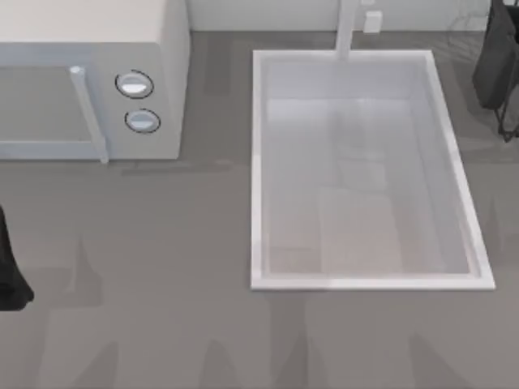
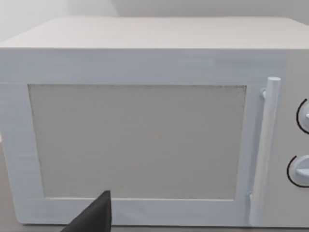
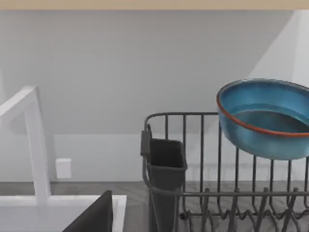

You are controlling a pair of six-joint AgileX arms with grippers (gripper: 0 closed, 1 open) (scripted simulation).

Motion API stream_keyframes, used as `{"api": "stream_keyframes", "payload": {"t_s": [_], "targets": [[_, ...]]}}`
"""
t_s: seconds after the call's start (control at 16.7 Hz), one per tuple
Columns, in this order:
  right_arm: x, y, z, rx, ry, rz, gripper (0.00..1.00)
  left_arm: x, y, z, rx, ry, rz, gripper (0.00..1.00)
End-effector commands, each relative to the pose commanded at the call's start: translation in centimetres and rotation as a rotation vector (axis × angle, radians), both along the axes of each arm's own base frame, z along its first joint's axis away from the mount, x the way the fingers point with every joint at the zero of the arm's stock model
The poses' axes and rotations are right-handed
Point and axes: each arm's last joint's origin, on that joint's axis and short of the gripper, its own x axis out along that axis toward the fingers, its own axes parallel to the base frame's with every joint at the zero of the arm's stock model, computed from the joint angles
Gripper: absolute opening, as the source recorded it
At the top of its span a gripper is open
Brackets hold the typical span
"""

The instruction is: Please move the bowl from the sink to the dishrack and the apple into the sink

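Observation:
The blue bowl [image 3: 264, 121] with its red-brown rim line sits tilted at the top of the dark wire dishrack [image 3: 203, 193], apart from my right gripper [image 3: 91, 217]. I cannot tell whether the bowl rests on the wires. In the top view my right arm [image 1: 496, 65] is out of view. The white basin holds nothing, and its faucet [image 1: 347, 28] stands at the back rim. The apple is out of view. My left arm [image 1: 10, 275] is parked at the left edge, and its gripper [image 2: 91, 215] faces the microwave.
A white microwave [image 1: 89, 73] with two round knobs fills the back left of the counter, its door shut [image 2: 135, 140]. A dark utensil cup [image 3: 166, 169] hangs on the rack's near end. Grey counter runs in front of the sink.

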Motion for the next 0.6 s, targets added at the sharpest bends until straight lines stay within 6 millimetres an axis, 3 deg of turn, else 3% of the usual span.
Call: {"api": "stream_keyframes", "payload": {"t_s": [0.3, 0.6], "targets": [[-1.8, 0.6, -5.1, 0.002, 0.046, 0.018, 1.0, 0.0, 0.0, 0.0, 0.0, 0.0, 0.0, 1.0], [-1.9, 0.7, -6.1, 0.002, 0.058, 0.022, 1.0, 0.0, 0.0, 0.0, 0.0, 0.0, 0.0, 1.0]]}}
